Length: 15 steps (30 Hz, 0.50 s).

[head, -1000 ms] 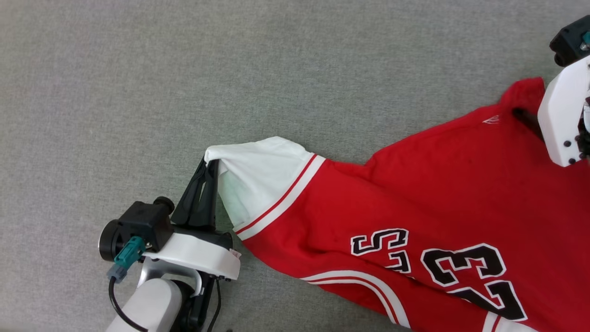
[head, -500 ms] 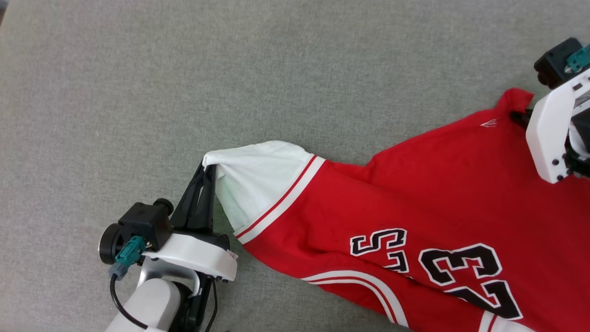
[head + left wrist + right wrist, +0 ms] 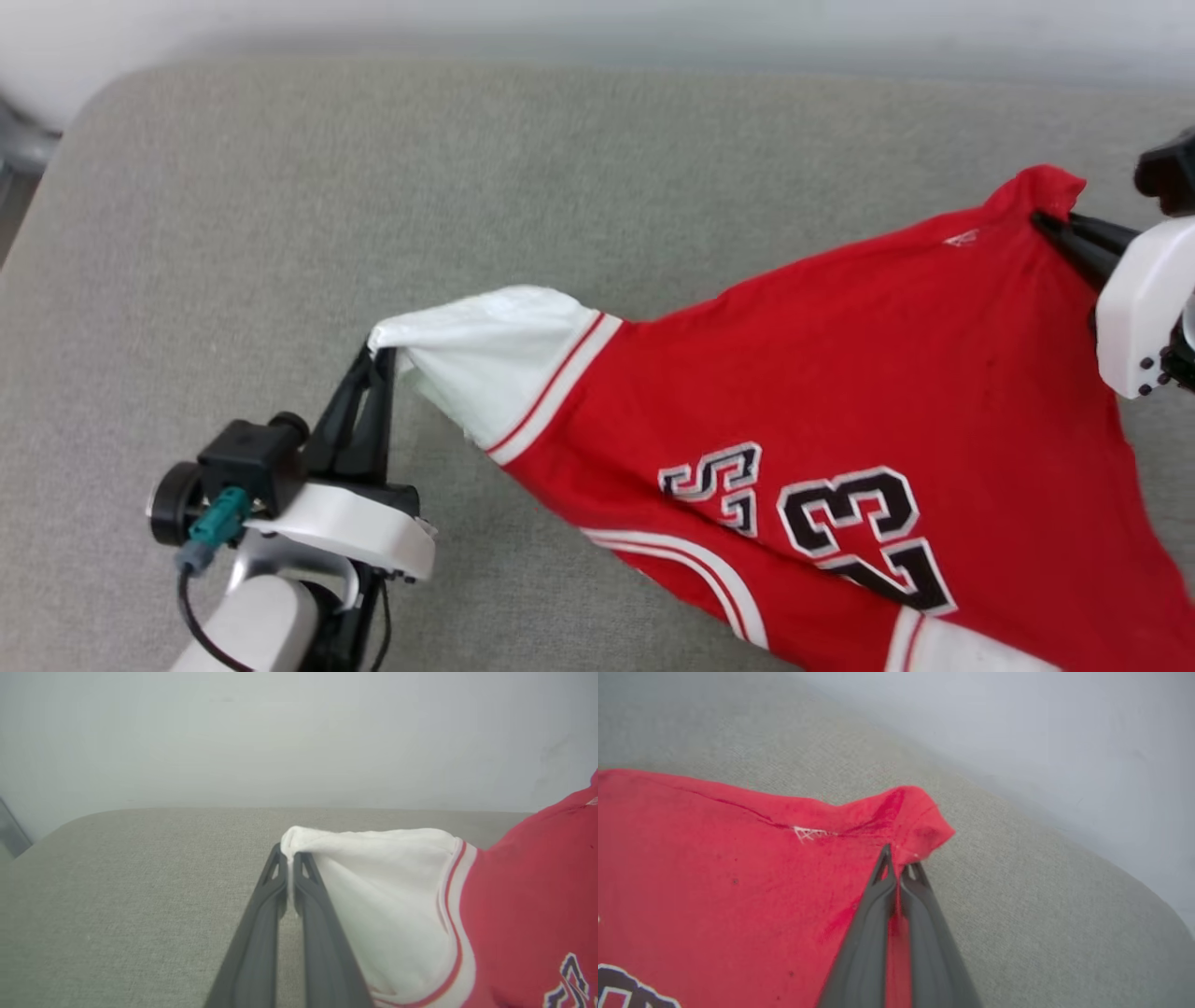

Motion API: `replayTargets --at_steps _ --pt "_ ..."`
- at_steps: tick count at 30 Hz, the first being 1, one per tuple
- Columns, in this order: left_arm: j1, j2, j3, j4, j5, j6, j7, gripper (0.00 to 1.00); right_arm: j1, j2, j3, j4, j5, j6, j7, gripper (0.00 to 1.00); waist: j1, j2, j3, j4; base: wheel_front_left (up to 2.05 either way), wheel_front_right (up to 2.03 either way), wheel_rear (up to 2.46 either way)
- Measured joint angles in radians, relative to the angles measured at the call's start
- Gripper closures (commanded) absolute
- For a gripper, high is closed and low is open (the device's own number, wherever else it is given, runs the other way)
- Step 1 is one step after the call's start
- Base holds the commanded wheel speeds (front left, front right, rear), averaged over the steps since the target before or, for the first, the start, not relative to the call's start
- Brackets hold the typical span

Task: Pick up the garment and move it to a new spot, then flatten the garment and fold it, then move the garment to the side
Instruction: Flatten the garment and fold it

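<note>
The garment (image 3: 840,392) is a red T-shirt with white sleeves, striped trim and black numerals, stretched across the grey cushion between my two grippers. My left gripper (image 3: 376,359) is shut on the tip of its white sleeve (image 3: 373,891), pinching the cloth (image 3: 290,851) between the fingertips. At the right edge my right gripper (image 3: 1044,222) is shut on a red hem corner (image 3: 915,821), close to the tiny white logo (image 3: 809,834). That corner bunches up over the fingertips (image 3: 900,863). The shirt's lower part runs off the head view's bottom right.
The grey fabric cushion (image 3: 280,233) has a rounded far-left corner and a far edge against a pale wall (image 3: 597,23). Bare cushion lies left of and beyond the shirt.
The head camera has tilted, bringing the cushion's far edge and wall into view. My right gripper has closed on the hem corner, which now stands lifted; the left grip is unchanged.
</note>
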<state>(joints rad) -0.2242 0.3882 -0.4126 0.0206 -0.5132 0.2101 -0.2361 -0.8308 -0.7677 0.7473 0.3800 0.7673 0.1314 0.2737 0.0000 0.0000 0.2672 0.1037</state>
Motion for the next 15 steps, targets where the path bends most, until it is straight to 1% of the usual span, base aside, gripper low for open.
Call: replayTargets --at_steps 3,7,11,15 --pt "-0.009 0.028 0.011 -0.039 0.005 0.002 0.02 1.0 0.037 -0.007 -0.058 -0.044 0.007 0.0 -0.043 1.0 -0.0001 0.0 -0.04 -0.018 0.0 0.0 0.0" --pt "-0.07 0.056 0.027 -0.091 0.018 0.002 0.049 1.0 0.076 -0.009 -0.146 -0.114 -0.004 0.0 -0.073 1.0 -0.0001 0.0 -0.076 -0.05 0.0 0.0 0.0" --pt "-0.162 0.078 0.04 -0.128 0.03 -0.008 0.071 1.0 0.103 -0.004 -0.239 -0.198 -0.025 0.0 -0.077 1.0 -0.0001 0.0 -0.098 -0.079 0.0 0.0 0.0" --pt "-0.265 0.095 0.05 -0.155 0.045 -0.022 0.094 1.0 0.125 0.017 -0.333 -0.29 -0.051 0.0 -0.059 1.0 -0.0001 0.0 -0.11 -0.102 0.0 0.0 0.0"
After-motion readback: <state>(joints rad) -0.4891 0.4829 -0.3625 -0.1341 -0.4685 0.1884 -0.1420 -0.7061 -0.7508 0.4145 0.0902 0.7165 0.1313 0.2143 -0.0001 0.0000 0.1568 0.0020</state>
